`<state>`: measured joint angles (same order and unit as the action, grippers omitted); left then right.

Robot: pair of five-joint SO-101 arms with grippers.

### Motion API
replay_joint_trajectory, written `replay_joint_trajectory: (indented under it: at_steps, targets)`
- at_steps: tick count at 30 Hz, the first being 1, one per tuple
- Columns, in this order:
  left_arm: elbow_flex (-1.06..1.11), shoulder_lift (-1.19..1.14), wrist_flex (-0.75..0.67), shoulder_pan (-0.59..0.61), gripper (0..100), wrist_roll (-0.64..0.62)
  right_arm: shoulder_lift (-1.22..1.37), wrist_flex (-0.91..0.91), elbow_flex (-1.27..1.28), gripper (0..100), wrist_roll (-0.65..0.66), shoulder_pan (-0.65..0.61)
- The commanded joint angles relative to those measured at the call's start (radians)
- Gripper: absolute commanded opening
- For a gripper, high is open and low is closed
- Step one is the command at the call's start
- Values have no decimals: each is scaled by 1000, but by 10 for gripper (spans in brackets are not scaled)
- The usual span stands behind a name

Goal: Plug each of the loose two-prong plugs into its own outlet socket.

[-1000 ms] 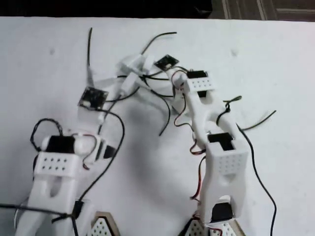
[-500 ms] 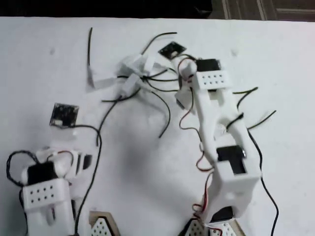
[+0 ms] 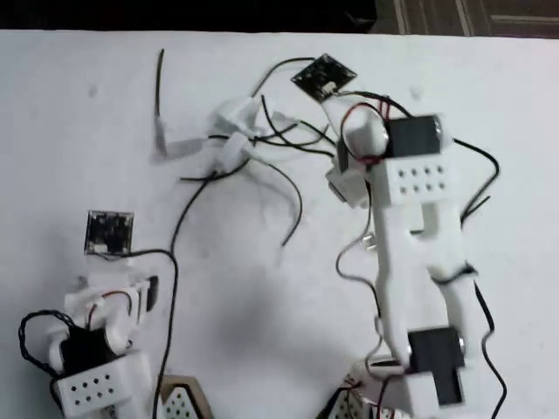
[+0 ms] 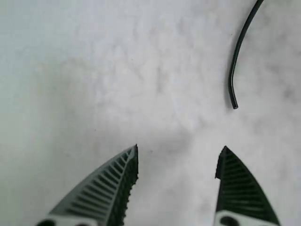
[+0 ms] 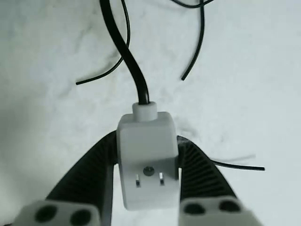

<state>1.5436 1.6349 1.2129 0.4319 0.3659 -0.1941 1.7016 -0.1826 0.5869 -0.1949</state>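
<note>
Table [image 3: 87, 131] seen from above, with two arms at the near edge. The right arm [image 3: 419, 236] stands extended from the near right toward the far centre. Its tip is just right of a cluster [image 3: 234, 131] of white connector pieces and black wires lying at the far centre. Which pieces in the cluster are plugs and which are sockets cannot be told.

Right gripper [image 5: 148, 141]: closed on a white outlet socket, with one dark finger pressed against each side of the block. The socket's face shows two short slots and a small round mark. A thick black cord [image 5: 134, 70] leaves the opposite end and curves away over the table. Thinner loose wires [image 5: 197, 42] lie on the surface beyond it, well apart from the socket.

The left arm [image 3: 92, 384] is folded back at the near left corner, well apart from the cluster. Left gripper [image 4: 179, 150]: spread wide, with its two ribbed fingers apart and nothing between them, over bare white table. A single black wire [image 4: 237, 66] ends just beyond one fingertip and does not touch it.
</note>
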Motion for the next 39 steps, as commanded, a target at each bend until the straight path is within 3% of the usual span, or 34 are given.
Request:
replay_joint_trajectory:
  at_steps: [1,6,13,17,22,28,39]
  targets:
    - [9,88,38,4,268,11,-139,13,-8,17,8,4]
    - [25,180,87,4,268,11,-278,13,135,17,8,-90]
    - [38,189,87,4,268,11,-397,7,385,17,-2,-406]
    - [38,189,86,4,268,11,-397,-93,545,17,-2,-506]
    - [38,188,86,4,268,11,-397,-291,730,33,-2,-542]
    - [38,188,86,4,268,12,-401,-225,667,204,-133,-559]
    - [38,188,87,4,268,12,-397,-90,516,145,-143,-553]
